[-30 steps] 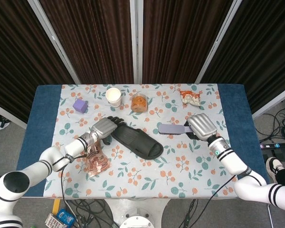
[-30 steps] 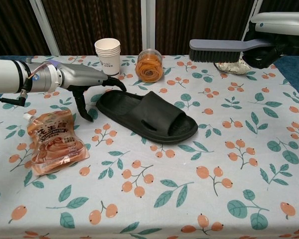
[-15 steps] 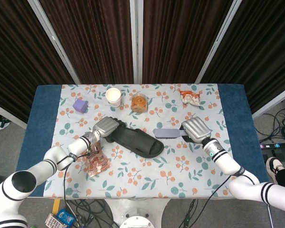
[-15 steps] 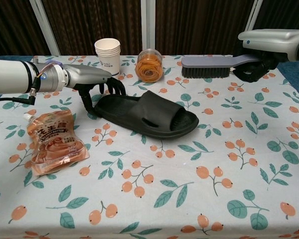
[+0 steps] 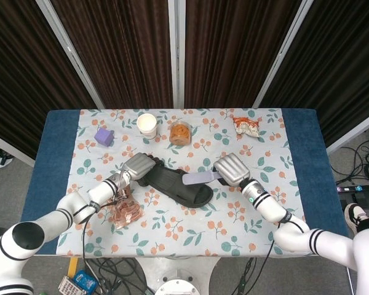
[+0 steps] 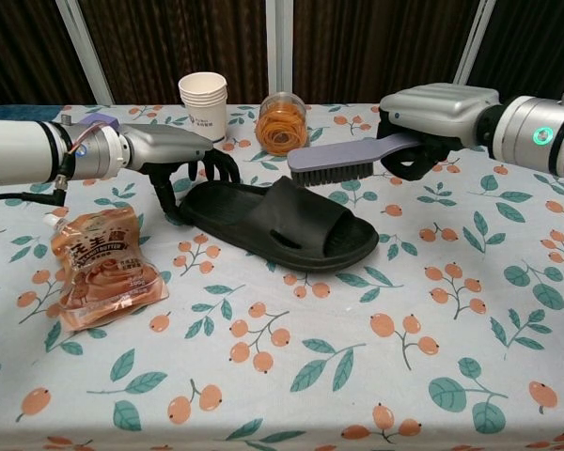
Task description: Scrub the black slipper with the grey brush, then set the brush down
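The black slipper (image 5: 175,186) (image 6: 280,223) lies slantwise in the middle of the flowered cloth, toe toward the right. My left hand (image 5: 137,166) (image 6: 179,153) holds down its heel end, fingers curled over the rim. My right hand (image 5: 232,169) (image 6: 439,115) grips the handle of the grey brush (image 5: 197,179) (image 6: 334,161). The brush hovers bristles down just above the slipper's strap, tilted slightly; whether the bristles touch cannot be told.
An orange snack pouch (image 6: 101,267) lies by my left forearm. A stack of paper cups (image 6: 203,104) and a jar of orange rings (image 6: 282,123) stand behind the slipper. A purple block (image 5: 103,136) and a snack bag (image 5: 246,126) sit to either side of them.
My right hand has carried the brush left and down, from the right side of the table to just over the slipper. My left hand stays on the heel.
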Controlling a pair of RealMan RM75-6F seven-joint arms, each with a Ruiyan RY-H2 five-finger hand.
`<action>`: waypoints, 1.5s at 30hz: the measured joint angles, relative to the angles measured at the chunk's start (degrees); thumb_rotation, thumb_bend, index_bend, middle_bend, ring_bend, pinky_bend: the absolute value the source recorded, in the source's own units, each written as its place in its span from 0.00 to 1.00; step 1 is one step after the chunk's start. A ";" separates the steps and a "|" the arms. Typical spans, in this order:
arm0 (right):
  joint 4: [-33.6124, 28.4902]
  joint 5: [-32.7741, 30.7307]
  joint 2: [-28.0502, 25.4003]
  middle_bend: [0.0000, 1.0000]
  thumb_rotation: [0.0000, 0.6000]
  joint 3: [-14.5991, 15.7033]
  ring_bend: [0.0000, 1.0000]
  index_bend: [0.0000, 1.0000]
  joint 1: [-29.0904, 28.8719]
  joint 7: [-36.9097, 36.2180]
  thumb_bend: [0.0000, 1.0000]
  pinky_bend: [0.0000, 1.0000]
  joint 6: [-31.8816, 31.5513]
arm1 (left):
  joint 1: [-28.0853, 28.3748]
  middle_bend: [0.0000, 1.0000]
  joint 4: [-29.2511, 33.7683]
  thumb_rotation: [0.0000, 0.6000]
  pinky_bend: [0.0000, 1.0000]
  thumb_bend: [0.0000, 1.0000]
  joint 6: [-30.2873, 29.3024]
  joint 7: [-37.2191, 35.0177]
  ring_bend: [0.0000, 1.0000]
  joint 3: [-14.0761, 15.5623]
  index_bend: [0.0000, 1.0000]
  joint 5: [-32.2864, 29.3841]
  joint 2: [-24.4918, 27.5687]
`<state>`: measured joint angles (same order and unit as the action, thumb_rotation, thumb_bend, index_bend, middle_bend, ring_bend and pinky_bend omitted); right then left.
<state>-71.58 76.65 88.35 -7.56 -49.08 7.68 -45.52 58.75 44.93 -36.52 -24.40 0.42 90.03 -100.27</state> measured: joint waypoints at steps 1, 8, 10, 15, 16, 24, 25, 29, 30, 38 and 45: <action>1.34 0.33 1.14 1.00 1.00 0.00 1.00 1.00 -0.30 0.22 0.74 1.00 -0.16 | -0.01 0.45 0.25 1.00 0.34 0.26 -0.05 0.38 0.29 -0.06 0.41 -0.17 0.07; 11.97 4.68 9.59 1.00 1.00 0.86 1.00 1.00 -2.50 -0.24 0.74 1.00 -1.75 | -0.25 0.45 1.30 1.00 0.34 0.26 -0.15 2.48 0.29 -0.05 0.41 -1.06 0.34; 13.33 5.97 10.62 1.00 1.00 1.57 1.00 1.00 -2.83 -1.44 0.73 1.00 -1.89 | -0.34 0.45 1.07 1.00 0.34 0.26 -0.19 3.21 0.29 0.17 0.41 -1.02 0.29; 13.07 9.07 8.92 1.00 1.00 5.03 1.00 1.00 -3.10 -4.29 0.73 1.00 -0.81 | -0.85 0.45 0.76 1.00 0.34 0.26 -0.80 2.98 0.29 0.62 0.41 -1.05 0.17; 12.59 9.50 8.19 1.00 1.00 5.61 1.00 1.00 -3.06 -4.59 0.73 1.00 -0.55 | -0.86 0.45 0.59 1.00 0.34 0.26 -0.84 2.91 0.29 0.76 0.41 -0.96 0.14; 7.01 13.27 1.01 1.00 1.00 8.73 1.00 1.00 -2.02 -8.76 0.74 1.00 -2.29 | -0.71 0.45 0.38 1.00 0.34 0.26 -1.57 2.29 0.29 1.36 0.41 -0.29 0.26; 6.92 13.49 0.79 1.00 1.00 8.55 1.00 1.00 -1.97 -9.76 0.74 1.00 -3.07 | -0.69 0.45 0.44 1.00 0.33 0.26 -1.67 2.31 0.29 1.38 0.41 -0.25 0.28; 8.29 13.44 1.23 1.00 1.00 5.94 1.00 1.00 -2.72 -13.27 0.73 1.00 -5.35 | -0.63 0.45 0.92 1.00 0.34 0.26 -2.11 2.67 0.29 1.44 0.41 -0.10 0.52; 8.94 13.19 1.68 1.00 1.00 5.27 1.00 1.00 -3.13 -13.50 0.73 1.00 -5.09 | -0.61 0.45 1.02 1.00 0.33 0.26 -2.13 2.82 0.29 1.45 0.41 -0.10 0.59; 15.58 10.68 7.62 1.00 1.00 3.36 1.00 1.00 -7.27 -11.91 0.73 1.00 2.36 | -1.15 0.45 1.71 1.00 0.33 0.26 -2.52 4.22 0.29 1.54 0.41 -0.52 0.91; 14.56 11.82 6.67 1.00 1.00 6.39 1.00 1.00 -6.81 -11.16 0.73 1.00 3.36 | -1.21 0.45 1.78 1.00 0.33 0.26 -2.98 4.65 0.29 1.53 0.41 -0.53 1.10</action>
<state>-57.02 88.47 95.02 -1.17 -55.89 -3.48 -42.16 57.54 46.71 -39.50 -19.76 1.95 89.51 -99.17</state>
